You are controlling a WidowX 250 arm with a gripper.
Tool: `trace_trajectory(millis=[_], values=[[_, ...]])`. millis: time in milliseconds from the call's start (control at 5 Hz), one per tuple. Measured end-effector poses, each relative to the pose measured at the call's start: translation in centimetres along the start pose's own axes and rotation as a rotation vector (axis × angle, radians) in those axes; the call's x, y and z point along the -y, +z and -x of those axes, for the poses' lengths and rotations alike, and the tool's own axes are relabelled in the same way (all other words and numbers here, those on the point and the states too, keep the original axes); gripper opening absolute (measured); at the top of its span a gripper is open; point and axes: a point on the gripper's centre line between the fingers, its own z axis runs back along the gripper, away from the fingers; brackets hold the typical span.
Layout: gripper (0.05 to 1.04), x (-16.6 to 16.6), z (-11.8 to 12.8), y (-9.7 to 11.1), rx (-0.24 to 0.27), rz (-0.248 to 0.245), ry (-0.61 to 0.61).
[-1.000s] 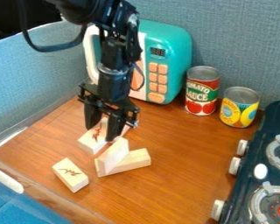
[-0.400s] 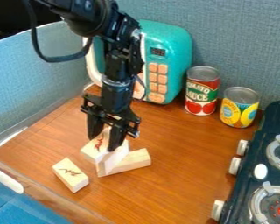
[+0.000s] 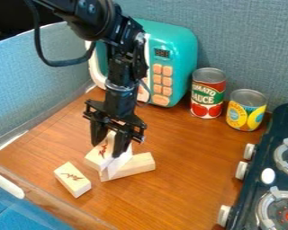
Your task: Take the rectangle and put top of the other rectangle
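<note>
Red-marked rectangle (image 3: 97, 156) is sitting clamped in the gripper (image 3: 107, 150) beside the plain rectangle's (image 3: 139, 165) left end; the dark-marked rectangle (image 3: 73, 182) is lying farther left on the counter (image 3: 182, 193).

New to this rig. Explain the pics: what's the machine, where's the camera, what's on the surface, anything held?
The machine is a black robot arm, entering from the top. A fixed camera looks down at a slant on the wooden tabletop. The arm ends in a two-finger pincer; a red-marked wooden block sits between its fingers, apparently gripped. Right beside it, a plain block leans over a lying block. A dark-marked block lies apart, nearer the camera. Behind stand a teal toy microwave, a tomato can and a yellow-labelled can. At the right is a toy stove.
</note>
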Motion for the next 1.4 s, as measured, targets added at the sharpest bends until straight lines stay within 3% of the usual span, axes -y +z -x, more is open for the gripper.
trace_trajectory(millis=[600,800,1000,1200,1400], values=[[0.559,0.20,-0.41,0.40,0.018,0.001,0.042],[0.606,0.25,-0.45,0.47,0.018,0.002,0.057],[0.902,0.68,-0.71,0.71,0.031,-0.006,0.045],[1.009,0.75,-0.77,0.75,0.034,-0.005,0.038],[1.004,0.69,-0.67,0.70,0.029,-0.002,0.048]])
